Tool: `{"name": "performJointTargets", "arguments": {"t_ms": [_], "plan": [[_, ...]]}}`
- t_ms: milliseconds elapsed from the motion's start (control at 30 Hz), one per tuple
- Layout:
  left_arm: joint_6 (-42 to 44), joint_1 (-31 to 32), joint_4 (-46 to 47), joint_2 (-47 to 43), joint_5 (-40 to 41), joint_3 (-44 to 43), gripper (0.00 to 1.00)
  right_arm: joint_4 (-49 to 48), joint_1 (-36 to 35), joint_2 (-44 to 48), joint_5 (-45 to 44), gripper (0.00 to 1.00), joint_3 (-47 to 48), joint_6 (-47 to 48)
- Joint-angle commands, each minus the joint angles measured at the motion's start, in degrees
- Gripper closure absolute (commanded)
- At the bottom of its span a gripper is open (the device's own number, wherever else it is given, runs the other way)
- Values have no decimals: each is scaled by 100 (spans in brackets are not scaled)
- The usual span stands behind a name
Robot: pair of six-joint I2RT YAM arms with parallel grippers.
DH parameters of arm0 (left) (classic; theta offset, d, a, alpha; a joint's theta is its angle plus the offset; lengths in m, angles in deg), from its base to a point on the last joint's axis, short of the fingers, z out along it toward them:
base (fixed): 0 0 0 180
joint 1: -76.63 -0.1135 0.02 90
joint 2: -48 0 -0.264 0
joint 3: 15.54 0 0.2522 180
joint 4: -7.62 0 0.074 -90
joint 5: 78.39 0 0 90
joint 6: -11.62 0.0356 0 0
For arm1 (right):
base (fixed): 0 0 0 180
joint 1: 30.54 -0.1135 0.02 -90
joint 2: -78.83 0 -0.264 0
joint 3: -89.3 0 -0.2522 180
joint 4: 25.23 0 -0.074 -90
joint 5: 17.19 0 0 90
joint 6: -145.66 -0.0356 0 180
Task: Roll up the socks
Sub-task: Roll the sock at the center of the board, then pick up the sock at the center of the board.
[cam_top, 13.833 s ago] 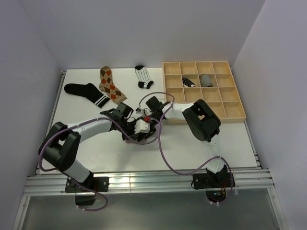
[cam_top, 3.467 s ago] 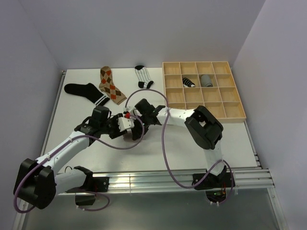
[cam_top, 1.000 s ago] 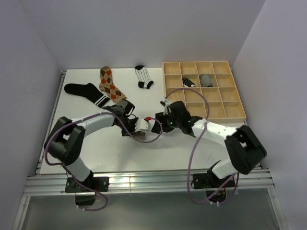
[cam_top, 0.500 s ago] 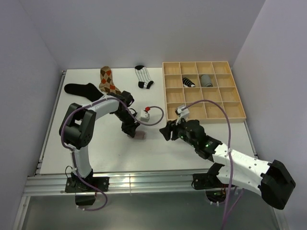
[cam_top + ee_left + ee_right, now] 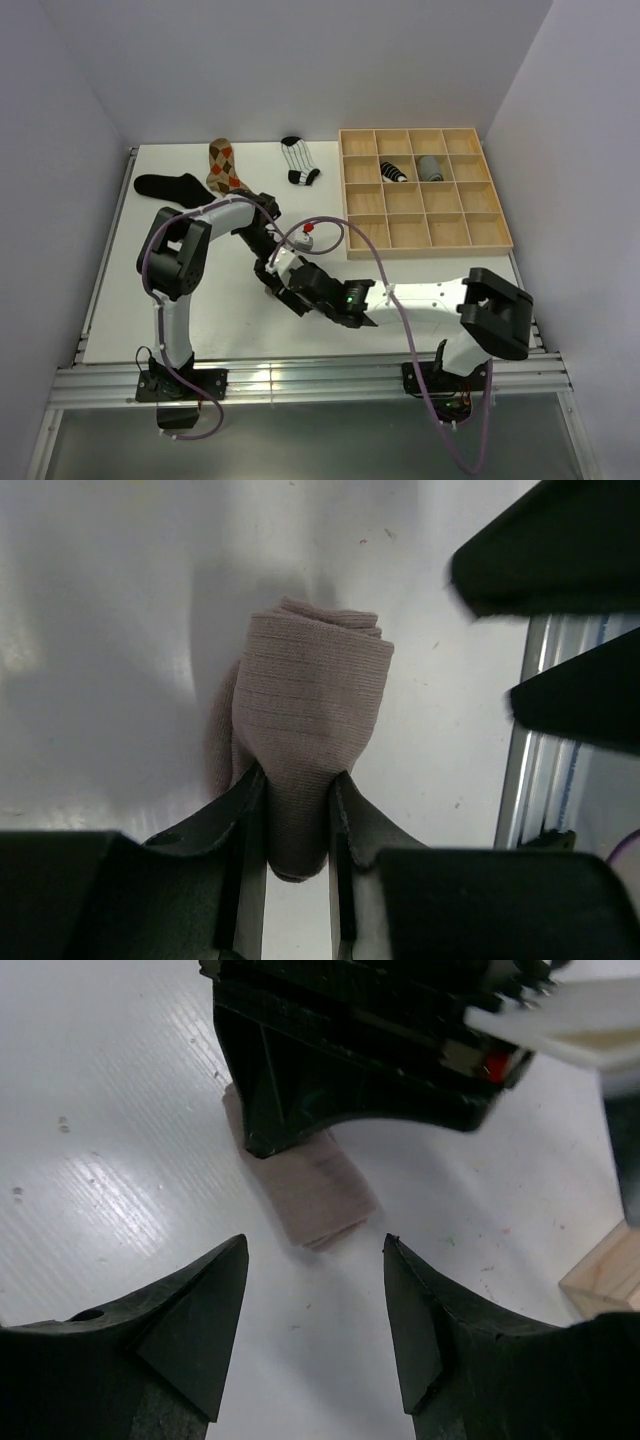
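On the table, off the near left corner of the wooden grid tray as the overhead camera sees it, your left gripper is clamped on the taupe sock. Its two black fingers pinch one end of the roll from either side, and the rest of the roll lies on the white surface ahead of them. The roll looks tight, with its layered edge at the far end in the left wrist view. Your right gripper points at the same sock from the opposite side, its jaws standing wide apart and holding nothing. The free end of the taupe sock sits just ahead of the gap between its fingertips, and no contact shows there. In that wrist view the left gripper's black body covers the other end of the roll, and a corner of the tray shows at the right edge. From overhead the two grippers sit close together, and they hide the roll. Inside the tray, in the second row from the far wall, you have a black-and-white striped roll and a grey roll in neighbouring compartments. Beyond the tray's left wall, toward the far edge of the table, a striped sock lies flat nearest the tray. The argyle sock comes next, and the black sock with white bands lies farthest from the tray.
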Motion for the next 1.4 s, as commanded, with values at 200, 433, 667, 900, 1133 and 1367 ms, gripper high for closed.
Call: {"name": "performJointTargets", "arguments": {"t_ms": [200,433,667,900,1133,1367], "plan": [[139,0,-113,652,748,155,100,755,-76,-1018,-17,35,1154,800],[148,-17,-149,731,757,120,100,791,-85,-1546,211,34,1418,880],[122,-18,-166,810,766,84,100,826,-76,-1863,396,33,1498,845],[139,-18,-341,950,669,-56,100,659,-85,-2091,282,32,1498,915],[174,0,-552,1091,590,-214,100,351,-85,-2232,53,35,1454,924],[438,-9,-1044,1109,292,-407,89,474,-41,-2478,176,75,1428,748]]}}
